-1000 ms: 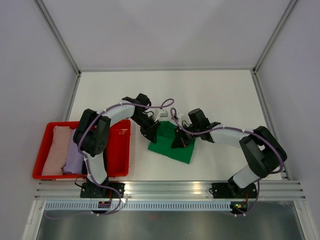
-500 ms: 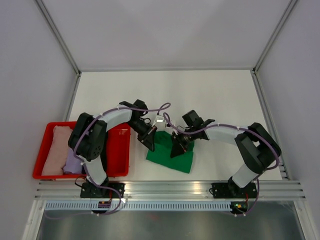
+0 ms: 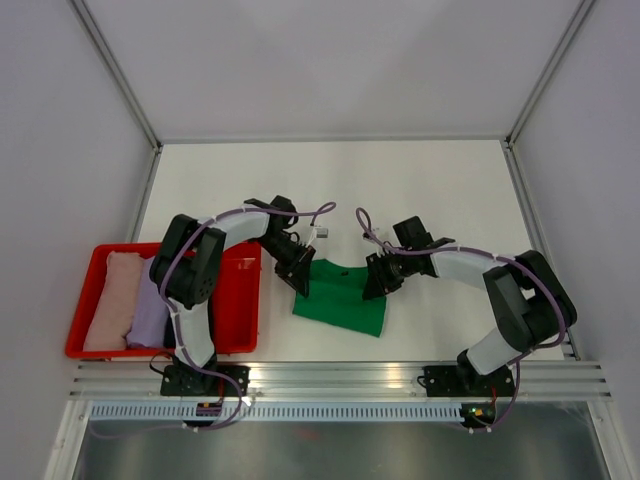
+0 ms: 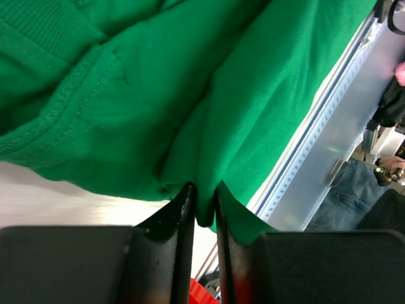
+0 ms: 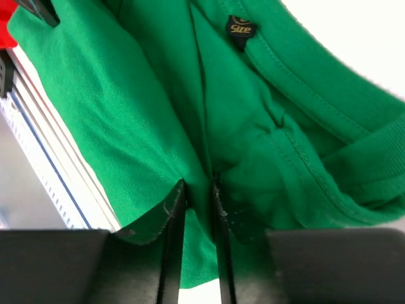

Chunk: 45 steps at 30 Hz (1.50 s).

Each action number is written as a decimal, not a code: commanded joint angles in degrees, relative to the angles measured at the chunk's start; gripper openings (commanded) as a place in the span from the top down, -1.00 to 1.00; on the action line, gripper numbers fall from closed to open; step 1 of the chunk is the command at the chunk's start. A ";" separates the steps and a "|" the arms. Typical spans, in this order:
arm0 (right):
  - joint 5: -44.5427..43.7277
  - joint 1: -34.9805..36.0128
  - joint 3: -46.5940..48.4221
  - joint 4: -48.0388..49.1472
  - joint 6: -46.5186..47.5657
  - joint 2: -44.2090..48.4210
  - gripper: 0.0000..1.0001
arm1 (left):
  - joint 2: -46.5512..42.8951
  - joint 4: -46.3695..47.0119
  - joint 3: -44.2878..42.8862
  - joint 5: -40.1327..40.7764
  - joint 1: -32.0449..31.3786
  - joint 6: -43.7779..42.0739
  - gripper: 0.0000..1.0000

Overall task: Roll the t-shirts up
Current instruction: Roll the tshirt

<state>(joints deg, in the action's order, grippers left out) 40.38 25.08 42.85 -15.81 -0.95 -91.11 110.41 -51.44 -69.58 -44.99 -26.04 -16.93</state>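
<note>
White desk (image 3: 440,190), green t-shirt (image 3: 340,305) spread; left jaws and right jaws, narrow, each pinch mid-shirt fold, likely to start roll.

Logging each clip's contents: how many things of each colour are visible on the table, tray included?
green t-shirt: 1
pale pink t-shirt: 1
lavender t-shirt: 1
red tray: 1
black t-shirt: 1
Total: 5
</note>
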 commanded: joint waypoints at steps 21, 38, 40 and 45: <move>-6.02 0.32 3.73 7.38 -8.89 -2.67 0.95 | -15.83 1.16 -10.32 12.04 -2.87 -21.37 -0.53; -2.76 0.32 2.50 12.30 -14.35 -5.13 0.95 | -26.39 21.64 16.49 26.18 -18.96 -37.65 -1.00; -2.76 0.23 2.68 11.77 -13.03 -5.04 0.95 | -25.43 22.52 17.20 27.93 -18.96 -38.35 -1.00; -2.94 0.23 3.29 9.84 -11.97 -5.13 0.95 | -25.07 22.88 18.78 28.12 -20.27 -38.53 -0.92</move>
<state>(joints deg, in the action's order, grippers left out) 36.64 25.28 44.82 -5.61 -14.26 -96.25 85.36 -31.27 -51.70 -18.39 -45.15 -52.62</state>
